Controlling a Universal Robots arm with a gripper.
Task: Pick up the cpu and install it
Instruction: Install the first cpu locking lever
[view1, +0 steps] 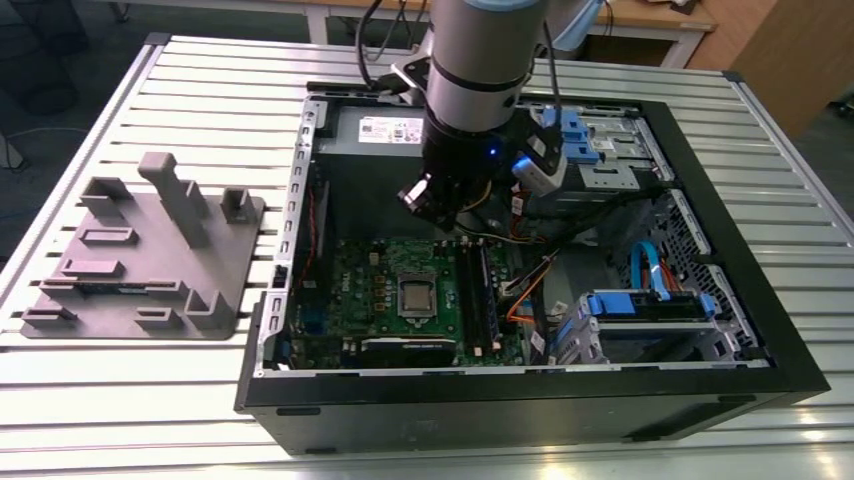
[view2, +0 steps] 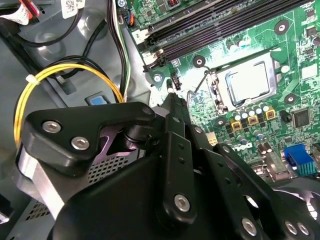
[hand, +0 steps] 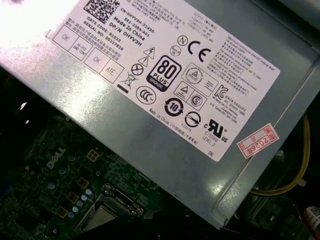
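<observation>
Our pincer (view2: 172, 97) hangs inside the open case (view1: 747, 300), its black linkage filling the near part of the second wrist view. The two fingers seem to meet at a narrow tip there, with nothing visible between them; they are shut and hold nothing. In the exterior view the pincer (view1: 451, 232) sits at the far edge of the board (view1: 360, 290), between it and the power supply (view1: 380, 130), and we judge it to be above the board, not touching it.

The cpu (view2: 248, 82) lies flat in its socket near the middle of the board, silver top up, with the metal frame (view2: 272, 70) around it. In the exterior view the cpu (view1: 418, 296) is nearer to us than the pincer and a little to that view's left. We take this to mean the chip is already seated, and the arm's closed tip is at the socket's raised lever, to push it down and lock the chip.

Beside the socket, the memory slots (view2: 220, 25) run in dark parallel rows. A yellow cable (view2: 60, 70) loops close to the pincer's linkage, on the side away from the cpu. The first wrist view looks onto the labelled face of the power supply (hand: 165, 85), with the cpu (hand: 102, 218) at the frame's edge.

Outside the case, on the slatted table (view1: 160, 400), the grey fixture (view1: 147, 250) sits at the exterior view's left, well apart from the work.
</observation>
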